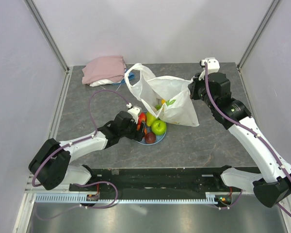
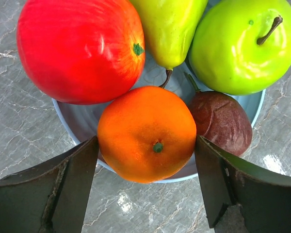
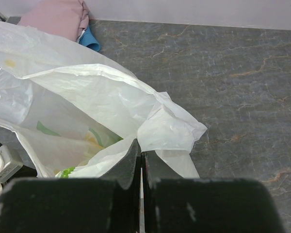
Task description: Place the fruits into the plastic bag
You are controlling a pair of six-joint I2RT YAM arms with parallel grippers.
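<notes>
A light-blue plate (image 2: pixel 82 126) holds a red apple (image 2: pixel 80 48), a yellow-green pear (image 2: pixel 169 29), a green apple (image 2: pixel 242 46), an orange (image 2: pixel 146 133) and a small dark brown-red fruit (image 2: pixel 222 121). My left gripper (image 2: pixel 146 145) is open, one finger on each side of the orange, which rests on the plate. In the top view the left gripper (image 1: pixel 141 127) is at the plate's left side. The plastic bag (image 1: pixel 169 97) stands open behind the plate. My right gripper (image 3: pixel 140 155) is shut on the plastic bag's (image 3: pixel 87 97) edge and holds it up. Yellow and green shapes show through the bag.
A folded pink cloth (image 1: pixel 104 69) lies at the back left with a blue object (image 1: pixel 131 76) beside it. The cloth also shows in the right wrist view (image 3: pixel 53 17). Grey walls enclose the table on three sides.
</notes>
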